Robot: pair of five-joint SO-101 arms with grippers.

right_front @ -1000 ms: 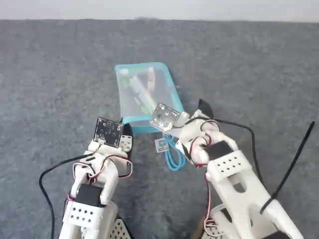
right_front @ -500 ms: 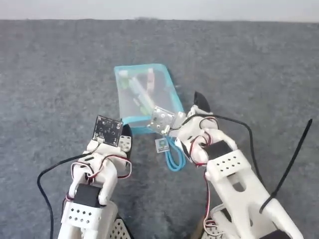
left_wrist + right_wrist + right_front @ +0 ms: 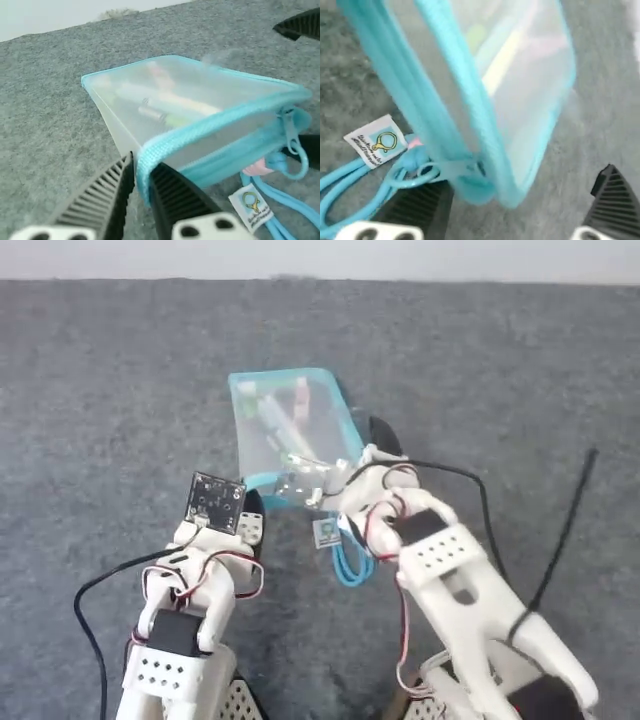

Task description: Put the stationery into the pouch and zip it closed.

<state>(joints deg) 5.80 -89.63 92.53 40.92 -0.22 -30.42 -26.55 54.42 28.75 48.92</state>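
Note:
The translucent pouch [image 3: 292,430] with a light-blue zipper edge lies on the grey carpet, with pens [image 3: 285,425] visible through its wall. My left gripper [image 3: 141,167] is shut on the pouch's [image 3: 200,115] near zipper corner, at the left end in the high view [image 3: 255,502]. At the other end of the zipper my right gripper [image 3: 525,182] stands open around the pouch's [image 3: 515,75] corner. One of its fingers [image 3: 612,197] is beside the pouch wall; the other is by the zipper pull [image 3: 427,170]. In the high view the right gripper [image 3: 350,462] sits at the pouch's near right corner.
A light-blue cord [image 3: 348,558] with a small white tag [image 3: 325,532] trails from the zipper pull toward the arms. Bare grey carpet [image 3: 520,370] surrounds the pouch on the far, left and right sides. A pale wall edge runs along the far side.
My right arm has moved forward and left, bringing its open gripper around the pouch's zipper corner. The pouch stayed in place. The left arm barely moved.

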